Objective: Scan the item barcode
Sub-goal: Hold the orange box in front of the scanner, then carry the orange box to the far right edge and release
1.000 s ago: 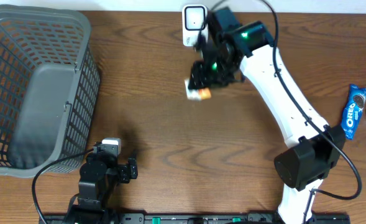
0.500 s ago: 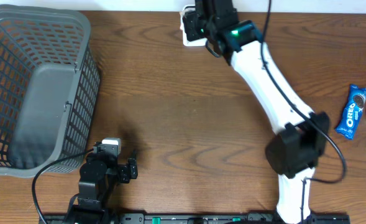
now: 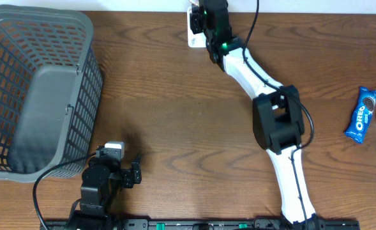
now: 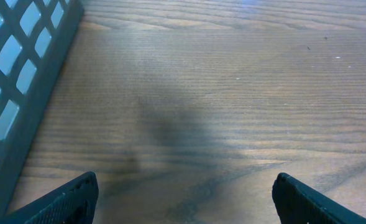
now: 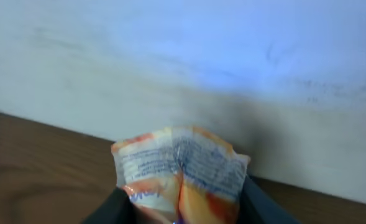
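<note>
My right fingers (image 5: 117, 206) are clamped on the orange-and-white packet (image 5: 179, 171), held up at the far edge of the table (image 3: 175, 128) right by the white scanner (image 3: 192, 39). To scan well, I judge I should turn the printed side squarely to its window and hold it flat and steady. My left fingers (image 4: 64, 199) stand wide apart, holding nothing, beside the grey basket (image 3: 90, 83), which looks empty.

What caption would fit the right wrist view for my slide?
Right gripper shut on an orange-and-white packet, held up before a pale surface above the wooden table.
</note>
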